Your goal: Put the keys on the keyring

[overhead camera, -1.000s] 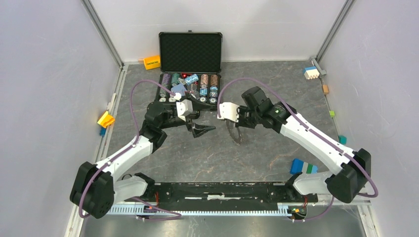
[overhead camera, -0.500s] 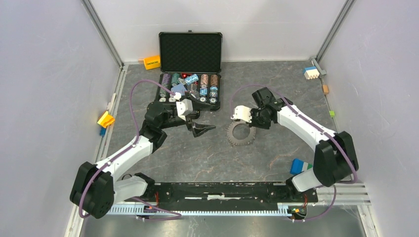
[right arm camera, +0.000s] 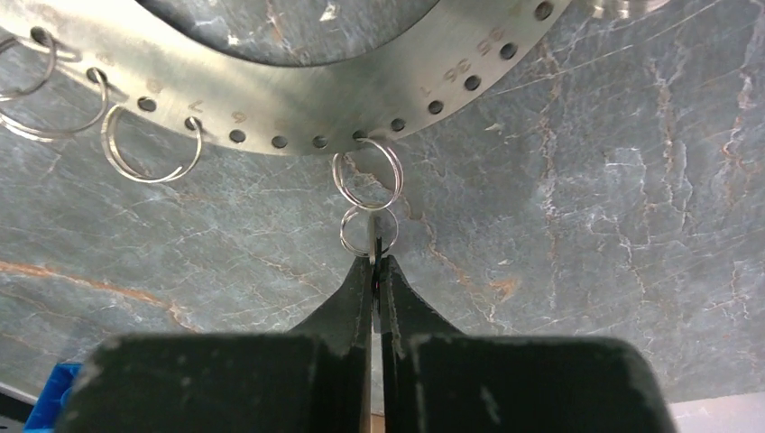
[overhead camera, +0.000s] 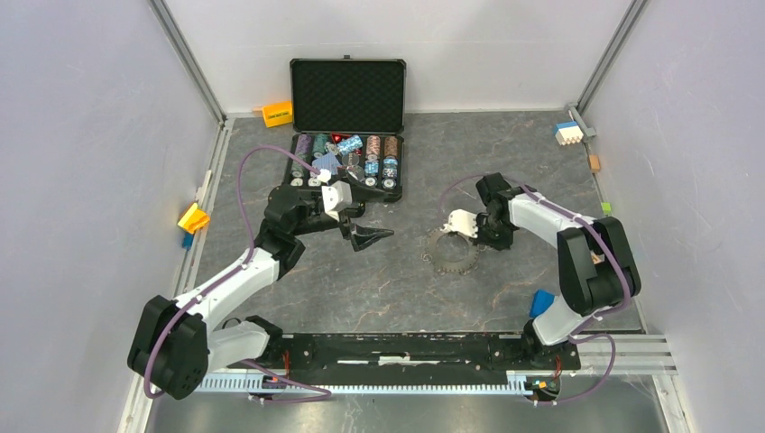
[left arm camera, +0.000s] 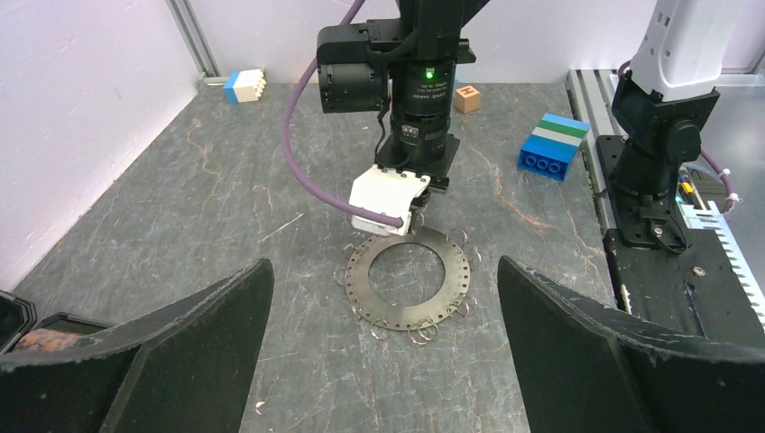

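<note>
The keyring (overhead camera: pixel 448 255) is a flat grey disc with a big hole and small split rings round its rim. It lies flat on the table (overhead camera: pixel 379 289), right of centre, and also shows in the left wrist view (left arm camera: pixel 409 278). My right gripper (overhead camera: pixel 444 236) points down at its right edge. In the right wrist view that gripper (right arm camera: pixel 376 257) is shut on a thin silver key (right arm camera: pixel 372 245), seen edge-on. A small loop links the key to a split ring (right arm camera: pixel 367 176) on the keyring (right arm camera: pixel 298 90). My left gripper (overhead camera: pixel 368 216) hangs wide open left of the disc, its fingers (left arm camera: pixel 162 352) holding nothing.
An open black case (overhead camera: pixel 347 95) of poker chips (overhead camera: pixel 347 158) stands at the back. A blue brick (overhead camera: pixel 541 302) lies near the right arm's base. Small blocks sit along the walls: orange (overhead camera: pixel 277 114), yellow (overhead camera: pixel 193 218), white and blue (overhead camera: pixel 567 133).
My right arm has folded back toward its base, and the keyring went from hanging upright to lying flat, a little further right. The left arm has not moved.
</note>
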Tool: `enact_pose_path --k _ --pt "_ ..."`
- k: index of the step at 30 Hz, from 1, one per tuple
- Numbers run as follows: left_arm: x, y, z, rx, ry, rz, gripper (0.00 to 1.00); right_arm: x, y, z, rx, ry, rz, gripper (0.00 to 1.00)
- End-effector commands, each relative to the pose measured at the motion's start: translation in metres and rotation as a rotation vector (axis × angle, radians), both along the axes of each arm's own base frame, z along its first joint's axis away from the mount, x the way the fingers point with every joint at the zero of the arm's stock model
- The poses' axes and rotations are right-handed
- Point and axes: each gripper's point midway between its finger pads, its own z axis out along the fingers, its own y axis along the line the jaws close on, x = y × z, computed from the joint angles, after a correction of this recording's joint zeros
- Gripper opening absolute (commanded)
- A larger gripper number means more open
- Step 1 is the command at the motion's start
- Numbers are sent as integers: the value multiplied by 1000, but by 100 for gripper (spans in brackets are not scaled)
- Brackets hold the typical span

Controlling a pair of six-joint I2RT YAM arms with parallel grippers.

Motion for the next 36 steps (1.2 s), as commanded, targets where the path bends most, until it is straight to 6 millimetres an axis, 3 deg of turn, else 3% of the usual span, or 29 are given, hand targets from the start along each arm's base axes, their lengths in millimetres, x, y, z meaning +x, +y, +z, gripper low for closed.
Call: enact_pose_path --k 1,11,22,24,28,36 --pt "-4 1 8 -14 -7 -17 100 5 -10 -9 -30 -4 19 4" --pt "-6 1 10 -14 -14 -27 100 10 -31 -22 -66 18 -28 16" --pt "2 5 10 4 -29 29 100 30 -48 -16 -40 -17 -111 51" --pt "6 6 10 10 -35 55 100 34 -52 -10 -36 -31 -126 60" --pt "23 13 6 36 -34 152 100 48 -65 9 -24 -96 -178 98" --pt "69 44 11 59 -58 471 100 91 -83 63 30 -340 -297 98"
